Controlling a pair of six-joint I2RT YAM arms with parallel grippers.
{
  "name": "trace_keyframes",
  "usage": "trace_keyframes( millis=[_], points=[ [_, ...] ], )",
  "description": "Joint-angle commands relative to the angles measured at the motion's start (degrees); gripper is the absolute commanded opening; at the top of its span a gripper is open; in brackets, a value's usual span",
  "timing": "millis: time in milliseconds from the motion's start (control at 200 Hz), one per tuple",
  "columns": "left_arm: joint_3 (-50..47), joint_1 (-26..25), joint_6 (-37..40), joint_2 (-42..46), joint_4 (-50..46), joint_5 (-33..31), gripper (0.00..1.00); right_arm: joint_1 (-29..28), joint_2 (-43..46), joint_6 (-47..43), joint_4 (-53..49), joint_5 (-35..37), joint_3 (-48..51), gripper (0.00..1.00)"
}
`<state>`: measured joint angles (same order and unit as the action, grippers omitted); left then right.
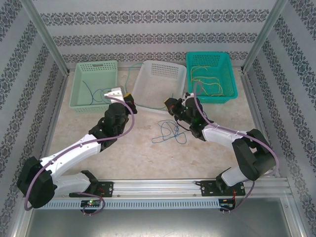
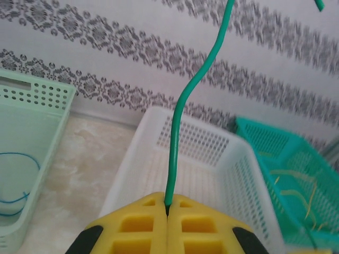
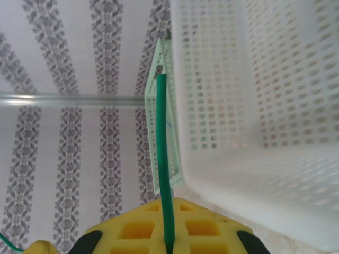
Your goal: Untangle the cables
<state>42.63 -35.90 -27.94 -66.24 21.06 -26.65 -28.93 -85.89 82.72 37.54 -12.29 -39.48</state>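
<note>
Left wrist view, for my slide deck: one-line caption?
Left gripper shut on a green cable that runs up over the white basket.

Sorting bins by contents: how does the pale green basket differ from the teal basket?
The pale green basket is light mint; the teal basket is a deeper blue-green. The pale green basket holds a blue cable; the teal basket holds yellow cables. The pale green basket sits left of the white basket, the teal basket right of it. Both are rectangular, open-topped, with perforated walls.
</note>
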Motion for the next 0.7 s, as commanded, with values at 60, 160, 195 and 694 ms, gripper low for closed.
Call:
trace_keyframes(
  millis=[60,160,195,694],
  points=[
    [-2.8,3.8,-9.5,-0.6,20.4,4.2,0.00,1.7,0.6,6.4,11.0,3.2,2.5,0.00],
    [-3.3,4.5,-11.7,-2.6,26.1,6.1,0.00,2.5,-1.1,9.5,15.2,2.8,3.1,0.00],
    [-3.7,4.9,-12.8,-3.6,28.7,7.0,0.00,2.6,-1.7,10.6,16.4,2.7,3.1,0.00],
    [-1.4,7.6,-24.7,-16.5,50.7,13.4,0.00,-1.2,-12.7,21.4,30.5,4.4,5.5,0.00]
  ],
)
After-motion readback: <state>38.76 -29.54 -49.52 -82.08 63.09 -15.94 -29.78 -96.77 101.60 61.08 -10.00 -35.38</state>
